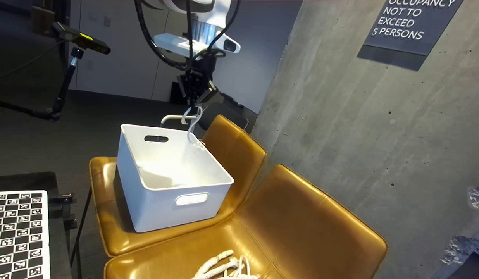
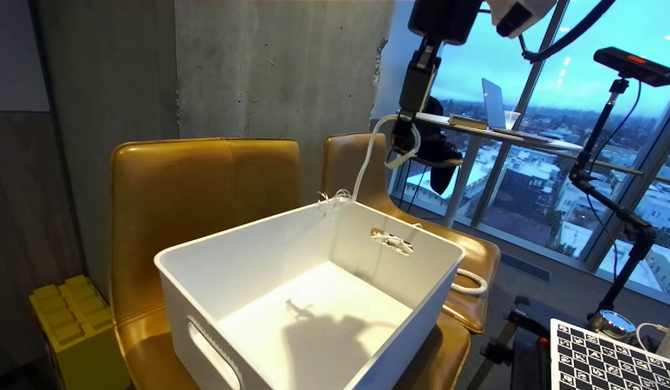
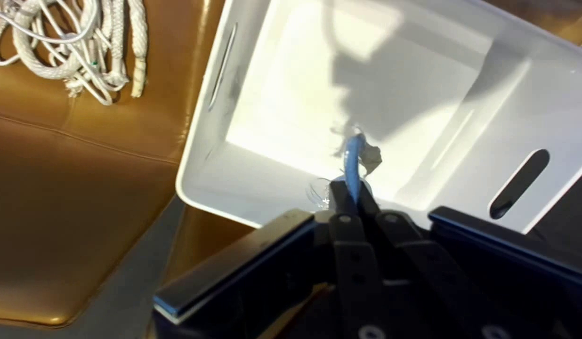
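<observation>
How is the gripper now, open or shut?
Shut: in the wrist view, the gripper has its fingertips close together, with a rope pinched between them.

Bin [image 1: 162,213] and ropes [image 3: 79,61] on adjacent chairs [image 1: 309,217]

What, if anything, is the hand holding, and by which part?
A pale cord, pinched in the hand partway along its length, not at either end.
</observation>
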`<action>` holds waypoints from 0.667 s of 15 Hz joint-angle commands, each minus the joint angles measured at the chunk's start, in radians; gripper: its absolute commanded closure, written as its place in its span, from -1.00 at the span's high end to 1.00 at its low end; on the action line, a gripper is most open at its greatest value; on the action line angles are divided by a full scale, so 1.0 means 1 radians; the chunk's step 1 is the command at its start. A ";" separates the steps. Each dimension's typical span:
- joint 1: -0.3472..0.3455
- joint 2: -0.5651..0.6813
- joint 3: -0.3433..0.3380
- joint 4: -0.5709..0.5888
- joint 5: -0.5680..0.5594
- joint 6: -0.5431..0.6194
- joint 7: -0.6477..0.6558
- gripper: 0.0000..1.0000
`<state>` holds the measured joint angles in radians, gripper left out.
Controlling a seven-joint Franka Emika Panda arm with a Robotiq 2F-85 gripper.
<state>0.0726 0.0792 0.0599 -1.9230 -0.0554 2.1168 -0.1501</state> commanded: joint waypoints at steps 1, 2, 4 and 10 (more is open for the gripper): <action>0.011 0.021 0.018 -0.018 -0.002 0.012 -0.007 -0.40; 0.008 0.025 0.015 -0.023 -0.002 0.010 -0.015 -0.27; -0.018 0.016 -0.004 -0.065 0.000 0.032 -0.056 0.02; -0.151 0.018 -0.101 -0.202 0.013 0.141 -0.275 0.87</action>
<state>-0.0192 0.1107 0.0010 -2.0544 -0.0562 2.1960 -0.3110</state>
